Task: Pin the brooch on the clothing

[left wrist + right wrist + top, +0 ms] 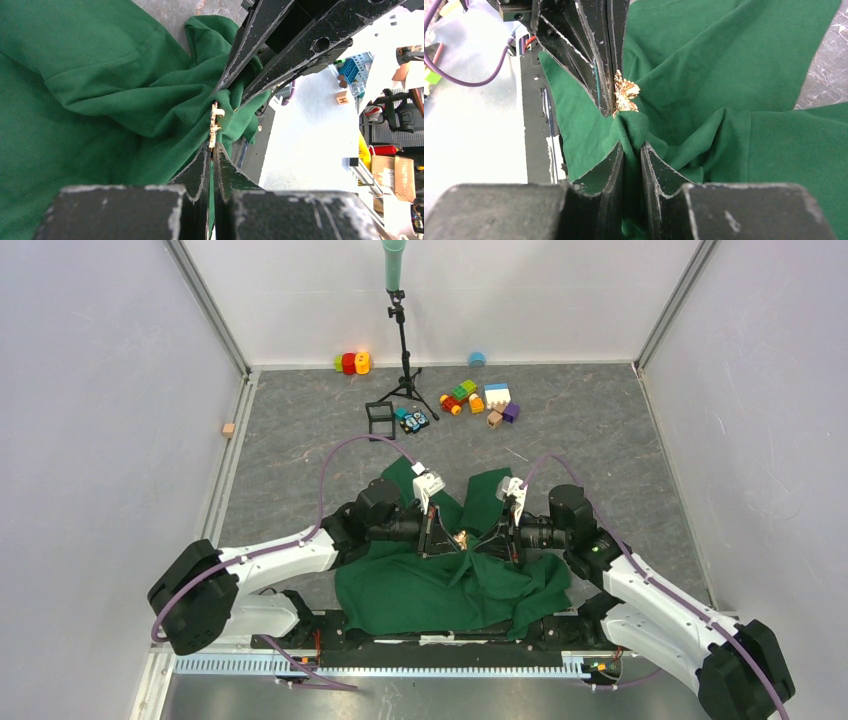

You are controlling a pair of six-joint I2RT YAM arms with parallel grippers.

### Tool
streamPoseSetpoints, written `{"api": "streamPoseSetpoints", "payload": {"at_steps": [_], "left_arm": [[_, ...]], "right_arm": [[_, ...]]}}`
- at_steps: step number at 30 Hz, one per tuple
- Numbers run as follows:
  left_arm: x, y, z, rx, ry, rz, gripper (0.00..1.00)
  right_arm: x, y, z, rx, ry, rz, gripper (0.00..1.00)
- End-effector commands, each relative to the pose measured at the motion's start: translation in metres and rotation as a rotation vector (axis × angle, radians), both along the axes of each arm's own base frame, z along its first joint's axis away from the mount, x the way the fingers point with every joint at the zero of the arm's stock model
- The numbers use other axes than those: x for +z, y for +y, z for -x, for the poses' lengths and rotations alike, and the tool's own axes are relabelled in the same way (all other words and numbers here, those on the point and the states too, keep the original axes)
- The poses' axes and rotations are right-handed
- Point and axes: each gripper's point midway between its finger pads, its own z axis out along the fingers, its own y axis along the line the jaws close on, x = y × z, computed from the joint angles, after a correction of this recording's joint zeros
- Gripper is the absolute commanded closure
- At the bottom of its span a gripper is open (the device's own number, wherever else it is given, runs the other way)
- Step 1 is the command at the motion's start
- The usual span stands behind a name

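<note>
The left pincer (212, 150), reaching inward, is clamping the brooch (625, 92). The right pincer (632, 145), directly opposite, is pinching the shirt (724, 75).

shirt (440, 590): I see one
brooch (625, 92): one
grippers: I count two, left gripper (212, 147), right gripper (632, 146)
tripod (403, 350): one
block clusters (351, 362) (480, 400): I make out two

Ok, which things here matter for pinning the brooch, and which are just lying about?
In the job: brooch, in the left gripper; green T-shirt, fold pinched by the right gripper.
Lying about: toy blocks, tripod, black frame, wooden cube.
</note>
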Motion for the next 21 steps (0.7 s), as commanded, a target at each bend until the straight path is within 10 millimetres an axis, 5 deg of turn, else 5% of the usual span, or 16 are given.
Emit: {"api": "streamPoseSetpoints", "payload": {"at_steps": [1,5,13,21], "left_arm": [[0.021,-0.005,-0.007,0.013,-0.042,0.049,0.98],[0.019,-0.006,-0.006,-0.002,-0.033,0.049,0.98],[0.019,-0.009,-0.006,-0.010,-0.026,0.050,0.98],[0.021,-0.006,-0.013,0.034,-0.035,0.050,0.98]], "right_arm": [[0.020,0.007,-0.006,-0.001,-0.043,-0.069,0.78],[0.030,0.012,-0.002,0.012,-0.038,-0.143,0.64],[0.033,0.015,0.001,0.032,-0.018,-0.169,0.64],[0.011,0.010,-0.001,0.021,0.009,-0.069,0.94]]}}
